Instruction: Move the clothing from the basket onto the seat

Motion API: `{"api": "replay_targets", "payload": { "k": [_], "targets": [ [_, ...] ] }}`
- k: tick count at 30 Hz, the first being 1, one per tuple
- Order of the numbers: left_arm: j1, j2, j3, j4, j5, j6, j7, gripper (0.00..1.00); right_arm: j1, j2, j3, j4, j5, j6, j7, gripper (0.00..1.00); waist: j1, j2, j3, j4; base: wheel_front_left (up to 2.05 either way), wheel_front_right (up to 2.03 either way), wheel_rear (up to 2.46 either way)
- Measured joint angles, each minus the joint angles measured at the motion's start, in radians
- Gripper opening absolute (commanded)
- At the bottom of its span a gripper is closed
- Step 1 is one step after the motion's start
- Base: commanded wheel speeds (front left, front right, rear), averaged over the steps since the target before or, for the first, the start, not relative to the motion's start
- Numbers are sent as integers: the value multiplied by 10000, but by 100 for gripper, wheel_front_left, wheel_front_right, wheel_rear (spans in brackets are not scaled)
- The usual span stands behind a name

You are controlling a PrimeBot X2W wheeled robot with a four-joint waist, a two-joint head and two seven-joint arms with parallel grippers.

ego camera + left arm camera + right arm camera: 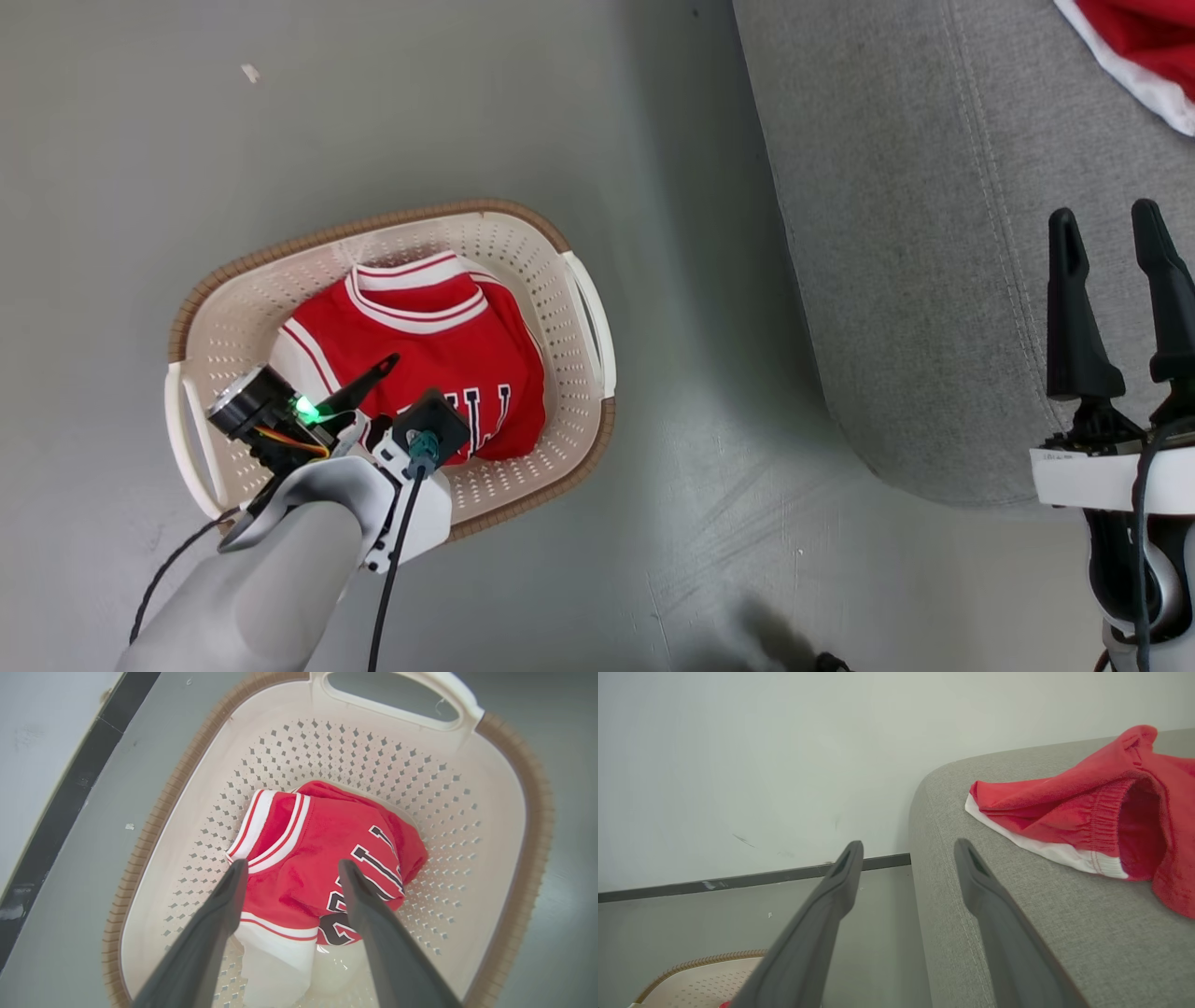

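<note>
A red jersey with white stripe trim and dark navy letters lies crumpled in the cream basket on the floor. My left gripper hangs open just above the jersey, one finger over its striped collar, the other over the letters; touching or apart, I cannot tell. A second red garment with a white hem lies on the grey seat, its corner also at the top right. My right gripper is open over the seat's near edge, nothing between its fingers.
The basket stands on a smooth grey floor, left of the seat, with a strip of floor between them. A pale wall with a dark baseboard runs behind the seat's end. My left forearm reaches over the basket's near rim.
</note>
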Motion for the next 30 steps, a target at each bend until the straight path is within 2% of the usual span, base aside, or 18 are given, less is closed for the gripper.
{"api": "replay_targets", "payload": {
  "k": [15, 30],
  "targets": [
    [-1141, -6, -100, 1225, 458, 17, 86, 100, -1005, 25, 316, 288, 190, 0, -90, 100, 0, 0, 1342, -424, 0, 0, 0],
    [-2004, 261, 142, 2171, 780, 740, 249, 100, -1887, 33, 589, 366, 362, 0, -161, 100, 0, 0, 2348, -661, 0, 0, 0]
  ]
}}
